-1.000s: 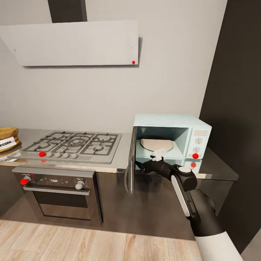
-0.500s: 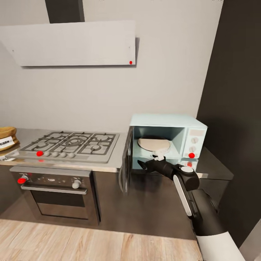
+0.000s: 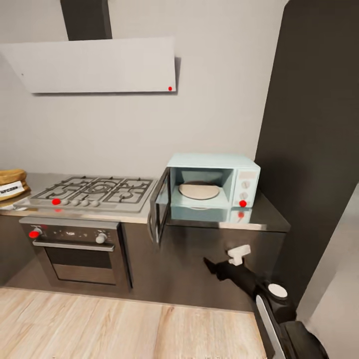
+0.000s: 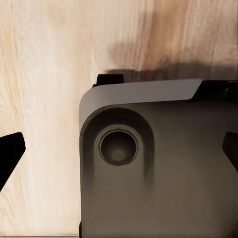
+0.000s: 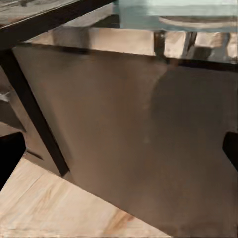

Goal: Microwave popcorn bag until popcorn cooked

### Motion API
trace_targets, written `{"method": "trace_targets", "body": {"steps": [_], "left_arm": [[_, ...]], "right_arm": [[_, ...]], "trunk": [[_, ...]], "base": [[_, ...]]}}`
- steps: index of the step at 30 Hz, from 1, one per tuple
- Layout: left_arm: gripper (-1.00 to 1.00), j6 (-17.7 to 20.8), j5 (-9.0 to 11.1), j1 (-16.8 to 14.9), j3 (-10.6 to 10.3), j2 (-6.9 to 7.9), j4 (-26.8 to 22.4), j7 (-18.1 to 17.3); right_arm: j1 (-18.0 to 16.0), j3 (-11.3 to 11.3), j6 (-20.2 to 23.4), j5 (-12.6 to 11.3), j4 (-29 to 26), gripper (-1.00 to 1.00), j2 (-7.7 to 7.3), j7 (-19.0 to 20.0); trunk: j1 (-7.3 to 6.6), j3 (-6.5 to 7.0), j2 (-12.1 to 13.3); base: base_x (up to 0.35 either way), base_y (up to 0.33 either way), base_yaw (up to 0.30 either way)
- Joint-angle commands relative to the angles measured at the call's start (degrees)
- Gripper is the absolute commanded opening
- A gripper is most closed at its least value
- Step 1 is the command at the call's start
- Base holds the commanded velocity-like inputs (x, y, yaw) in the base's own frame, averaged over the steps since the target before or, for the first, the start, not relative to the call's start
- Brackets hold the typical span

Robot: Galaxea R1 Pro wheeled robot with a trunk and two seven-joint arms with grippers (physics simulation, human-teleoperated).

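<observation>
The whole head view is seen to have shifted against the earlier frames: the kitchen now appears farther off and more of the wood floor (image 3: 124, 324) is shown, so the camera has been drawn back from the counter (image 3: 259, 217).

The microwave (image 3: 214, 187) is seen standing on the counter, to the right of the gas hob (image 3: 94, 192), with its door (image 3: 158, 212) swung open to the left and the round turntable plate (image 3: 198, 190) exposed inside. A red light is shown low on its control panel. The door is opened at much the same angle as half a second ago.

The right end effector (image 3: 219, 267), which a second ago was held at the microwave's opening just by the door, is now seen well below the counter edge, in front of the dark cabinet front (image 3: 199, 259) and apart from the microwave. In the right wrist view its two dark fingertips (image 5: 11, 156) are seen at opposite edges of the frame, spread wide, with nothing between them but the cabinet front and floor.

The popcorn bag (image 3: 12, 182) is seen at the far left edge of the head view, resting on the counter just left of the hob, partly cut off by the frame.

In the left wrist view the left end effector (image 4: 119, 153) is spread wide too, its fingertips at the frame edges, with a grey part of the robot's body (image 4: 163, 168) and the floor beneath.
</observation>
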Motion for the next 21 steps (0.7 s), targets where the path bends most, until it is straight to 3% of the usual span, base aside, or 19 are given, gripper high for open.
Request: {"method": "trace_targets", "body": {"steps": [1,3,5,6,9,10,15,17,18,21], "left_arm": [[1.00,-0.2,0.0,0.0,0.0,0.01,0.1,0.0],[1.00,-0.2,-0.1,-0.1,-0.1,0.01,0.0,0.0],[1.00,-0.2,-0.3,-0.1,-0.2,-0.02,0.0,0.0],[1.00,-0.2,-0.4,-0.1,-0.4,-0.06,0.0,0.0],[1.00,-0.2,-0.5,-0.2,-0.5,-0.08,0.0,-0.1],[1.00,-0.2,-0.5,-0.1,-0.5,-0.08,0.0,-0.1],[1.00,-0.2,-0.1,-0.2,0.0,0.03,0.0,-0.3],[1.00,-0.2,0.0,-0.3,0.0,0.07,0.0,-0.3],[1.00,-0.1,0.1,-0.8,0.1,0.09,0.0,-0.3],[1.00,-0.1,0.2,-1.0,0.1,0.07,0.0,-0.3]], "right_arm": [[2.4,0.1,-3.0,0.7,1.3,1.00,0.03,0.0],[5.9,-0.2,-14.3,4.0,12.3,1.00,0.41,-0.7],[6.3,-0.3,-21.8,4.8,23.8,1.00,0.36,-1.3],[5.8,-0.3,-31.0,5.3,38.2,1.00,0.31,-1.7],[3.1,0.1,-39.6,5.7,54.4,1.00,0.48,-1.7],[2.4,1.5,-41.4,8.0,58.8,1.00,0.25,-1.8],[2.1,1.9,-41.9,9.0,60.3,1.00,0.64,-2.5],[2.1,1.9,-41.9,9.0,60.4,1.00,0.76,-4.5],[2.1,2.0,-42.0,9.0,60.5,1.00,0.80,-8.0],[2.1,2.0,-42.0,9.0,60.5,1.00,0.85,-9.1]], "trunk": [[-0.03,-0.05,0.0],[-0.03,-0.05,0.0],[-0.03,-0.05,0.0],[-0.03,-0.05,0.0],[-0.03,-0.05,0.0],[-0.03,-0.05,0.0],[-0.03,-0.05,0.0],[-0.03,-0.05,0.0],[-0.03,-0.05,0.0],[-0.03,-0.05,0.0]], "base": [[-0.138,-0.040,0.000],[-0.043,-0.012,0.000],[-0.015,-0.004,0.000],[-0.004,-0.001,0.000],[-0.001,0.000,0.000],[0.000,0.093,0.000],[-0.049,0.274,0.000],[-0.085,0.342,0.000],[-0.089,0.349,0.000],[-0.070,0.350,0.000]]}}
